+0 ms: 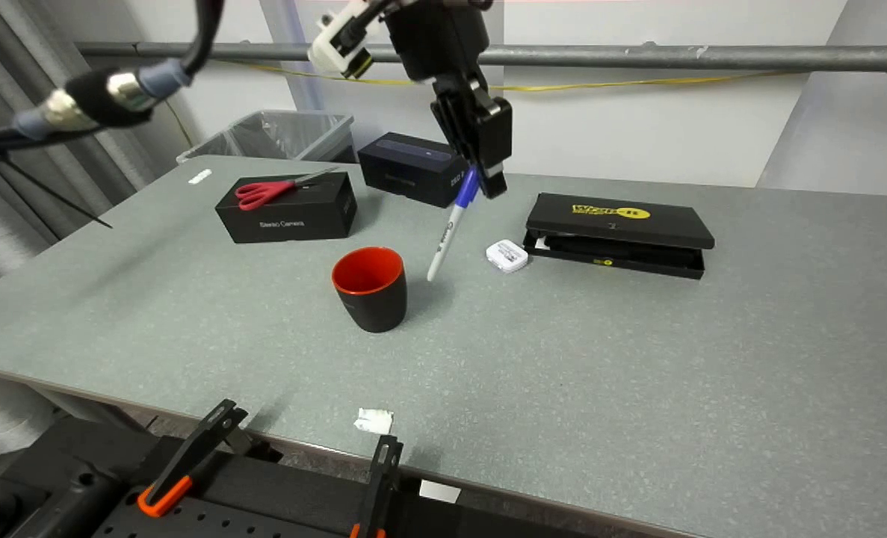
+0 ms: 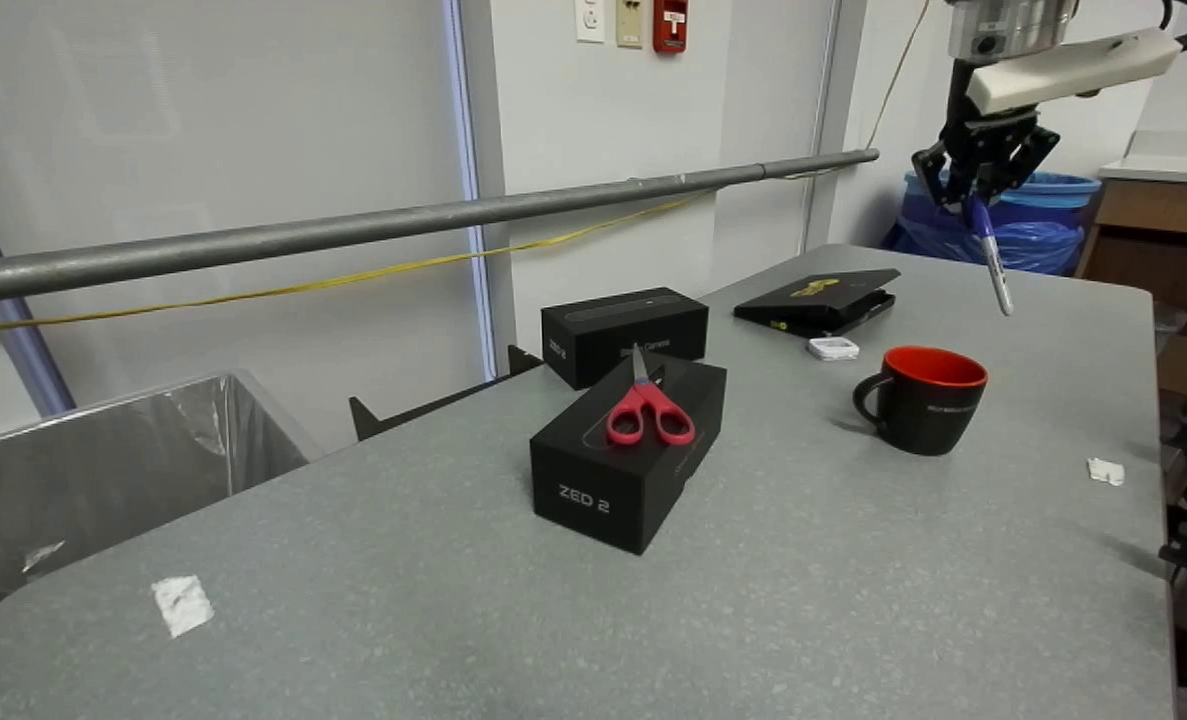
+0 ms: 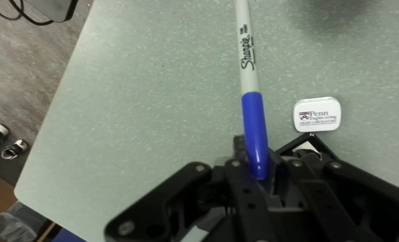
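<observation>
A Sharpie marker (image 3: 248,60) with a grey-white barrel and a blue cap (image 3: 254,124) is gripped at its cap by my gripper (image 3: 256,154), whose fingers are shut on it. In both exterior views the marker (image 1: 449,232) slants downward, barrel end low, and hangs above the table. A black mug (image 1: 377,299) with a red inside stands upright beside the marker's lower end in an exterior view; its handle (image 2: 865,398) shows in an exterior view. Close by lies a small white tin (image 3: 317,115) printed "Penn Engineering". The cap's far side is hidden by the fingers.
A black Wrap-It case (image 1: 619,224), lid partly raised, lies by the tin. Red scissors (image 2: 650,410) rest on a black ZED 2 box (image 2: 593,500), with a second black box (image 2: 625,335) behind. A pipe (image 1: 675,57) runs along the wall; a lined bin (image 1: 279,134) stands past the table edge.
</observation>
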{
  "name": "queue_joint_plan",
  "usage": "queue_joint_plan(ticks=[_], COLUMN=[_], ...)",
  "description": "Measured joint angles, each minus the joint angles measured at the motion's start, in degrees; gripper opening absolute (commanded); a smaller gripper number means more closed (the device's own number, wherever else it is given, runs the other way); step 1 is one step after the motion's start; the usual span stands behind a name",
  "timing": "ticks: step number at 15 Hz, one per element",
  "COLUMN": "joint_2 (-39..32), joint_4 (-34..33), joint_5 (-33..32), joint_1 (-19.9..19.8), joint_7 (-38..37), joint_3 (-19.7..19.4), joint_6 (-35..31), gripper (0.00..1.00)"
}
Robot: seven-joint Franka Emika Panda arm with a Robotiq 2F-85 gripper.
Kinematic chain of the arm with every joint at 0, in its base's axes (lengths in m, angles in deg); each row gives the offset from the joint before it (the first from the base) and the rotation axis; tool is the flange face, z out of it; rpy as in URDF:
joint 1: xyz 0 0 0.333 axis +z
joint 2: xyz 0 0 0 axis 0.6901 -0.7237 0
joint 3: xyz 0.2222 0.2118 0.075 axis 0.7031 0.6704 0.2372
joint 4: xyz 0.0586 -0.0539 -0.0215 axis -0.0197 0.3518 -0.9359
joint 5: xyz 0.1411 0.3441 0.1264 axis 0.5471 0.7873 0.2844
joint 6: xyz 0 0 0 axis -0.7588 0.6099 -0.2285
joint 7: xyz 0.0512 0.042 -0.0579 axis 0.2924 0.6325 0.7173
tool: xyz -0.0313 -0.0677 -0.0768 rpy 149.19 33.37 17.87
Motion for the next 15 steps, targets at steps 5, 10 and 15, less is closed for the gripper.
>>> queue_joint_plan(ticks=[5, 10, 15], joint_2=[-15.0, -27.3, -33.6], joint_4=[-7.4, -15.5, -21.5], joint_5=[0.3, 1.2, 2.5], joint_1=[0.2, 3.0, 5.6], joint_7=[0.2, -0.2, -0.2], joint_3=[-0.3, -2.2, -4.3], joint_6=[1.6, 2.8, 5.3], gripper=[0.02, 0.02, 0.32])
